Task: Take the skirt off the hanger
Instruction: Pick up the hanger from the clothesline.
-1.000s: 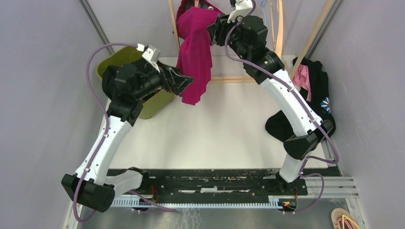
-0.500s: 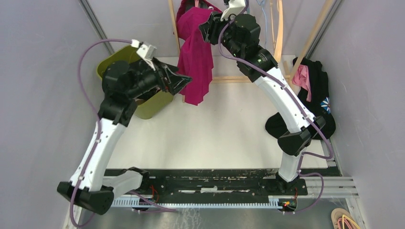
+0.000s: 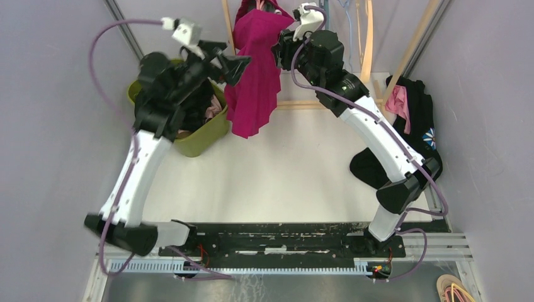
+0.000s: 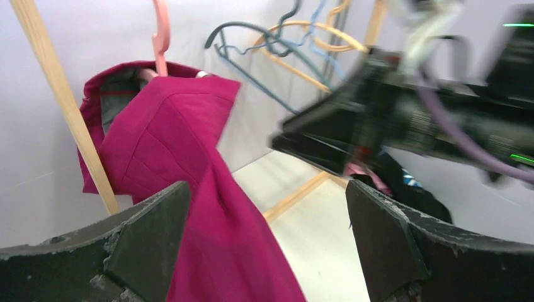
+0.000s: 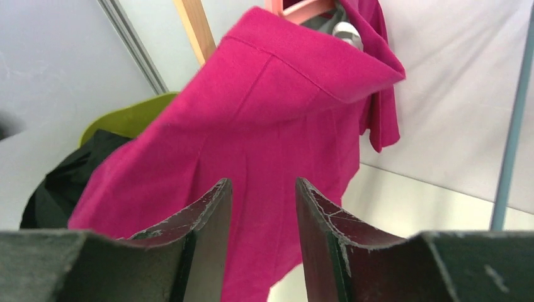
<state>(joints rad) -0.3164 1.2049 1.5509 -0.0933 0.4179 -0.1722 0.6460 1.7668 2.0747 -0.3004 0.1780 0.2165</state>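
The skirt is still on the pink hanger at the top centre of the overhead view. Its waist is draped over the hanger and its hem dangles above the worktop, so the removal itself does not look done yet. The left gripper is wide open just beside the skirt's left edge and holds nothing. The right gripper is partly open near the skirt's upper right, facing the cloth, with nothing between its jaws. What seems left is to take hold of the cloth, work it off the hanger and draw it clear.

The worktop is plain white. A green bin with dark clothes sits at the upper left, and a dark pile of clothes lies at the right edge. A wooden rack stands at the back, carrying spare hangers. Grey walls close in both sides.
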